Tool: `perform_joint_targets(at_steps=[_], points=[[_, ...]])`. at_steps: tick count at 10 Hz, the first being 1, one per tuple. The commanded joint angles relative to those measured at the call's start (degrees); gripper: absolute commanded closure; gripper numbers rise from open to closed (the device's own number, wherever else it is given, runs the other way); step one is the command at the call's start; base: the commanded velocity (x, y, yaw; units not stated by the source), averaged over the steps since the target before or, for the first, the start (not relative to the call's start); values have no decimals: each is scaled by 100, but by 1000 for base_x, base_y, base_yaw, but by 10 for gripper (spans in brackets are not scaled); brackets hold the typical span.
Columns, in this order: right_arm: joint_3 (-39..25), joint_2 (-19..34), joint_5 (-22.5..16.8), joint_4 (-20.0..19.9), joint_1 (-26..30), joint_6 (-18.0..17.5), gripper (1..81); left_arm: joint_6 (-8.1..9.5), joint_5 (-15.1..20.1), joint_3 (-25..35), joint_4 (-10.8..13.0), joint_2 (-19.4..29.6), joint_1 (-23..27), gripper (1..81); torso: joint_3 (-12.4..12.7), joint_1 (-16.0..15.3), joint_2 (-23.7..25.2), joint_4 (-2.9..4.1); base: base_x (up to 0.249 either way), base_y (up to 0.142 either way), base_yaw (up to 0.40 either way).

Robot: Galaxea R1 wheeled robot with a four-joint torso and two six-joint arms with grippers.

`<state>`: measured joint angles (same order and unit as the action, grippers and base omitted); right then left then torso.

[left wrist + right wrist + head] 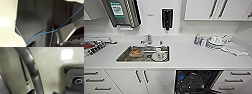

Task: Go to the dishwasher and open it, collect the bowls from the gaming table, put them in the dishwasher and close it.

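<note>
Dishwasher [196,81] first, since it sits closest to you: its cavity gapes open under the worktop [189,57], dark inside, with what looks like rack wire and something blue at the left, though the head view is too soft for you to be sure what is loaded. The door seems to hang down at the bottom edge of the picture, right in your driving path; if you roll forward or swing the base without allowing for it, you could clip it or strain the hinge.

Neither wrist view lets you judge the fingers. You cannot tell whether the left or the right gripper is open or closed, or whether either has anything in it, so don't assume your hands are free. On the left wrist view a thin blue cable [47,32] runs across the robot's own dark bodywork (worth watching, since a loose line could snag on the door or a rack).

Further back, the sink [124,57] holds an orange bowl [136,52] and a white dish [159,55]; these are not the dark bowls you are after, so don't be drawn to them. Beyond, at the right of the counter, stacked white crockery [214,41] and a cloth [235,48] lie toward the back, well away from the front edge.
</note>
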<state>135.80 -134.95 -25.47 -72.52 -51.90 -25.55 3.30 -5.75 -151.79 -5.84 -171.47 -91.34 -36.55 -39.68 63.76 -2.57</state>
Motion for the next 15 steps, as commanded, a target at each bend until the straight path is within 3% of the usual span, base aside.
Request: perform_joint_targets(at_steps=[1,3,6,9,11,12,14,15], points=[[-563,844,-292,-289,1308,-38,10,21,417,26,-23,7,-19,10,0,0,0,0,0,0,0],[-748,871,-292,-280,1344,295,10,12,417,26,4,-27,-11,10,0,0,0,0,0,0,0],[-916,712,-310,-210,888,947,10,-23,417,26,21,-37,-2,10,2,-2,0,0,0,0,0],[-494,62,-424,-166,122,2722,10,-40,382,26,21,-1,7,10,2,-2,0,0,0,0,0],[82,-313,-843,-166,-290,4011,10,-57,365,26,39,16,15,10,2,-2,0,0,0,0,0],[191,-404,-872,-166,-466,4401,10,-58,364,26,39,16,24,10,2,-2,0,2,0,0,0],[584,-762,-889,-166,-774,5608,10,-67,347,26,48,16,33,10,2,-2,0,0,0,0,0],[789,-914,-881,-166,-924,6018,10,-67,347,8,83,25,25,10,2,-2,0,0,0,0,0]])
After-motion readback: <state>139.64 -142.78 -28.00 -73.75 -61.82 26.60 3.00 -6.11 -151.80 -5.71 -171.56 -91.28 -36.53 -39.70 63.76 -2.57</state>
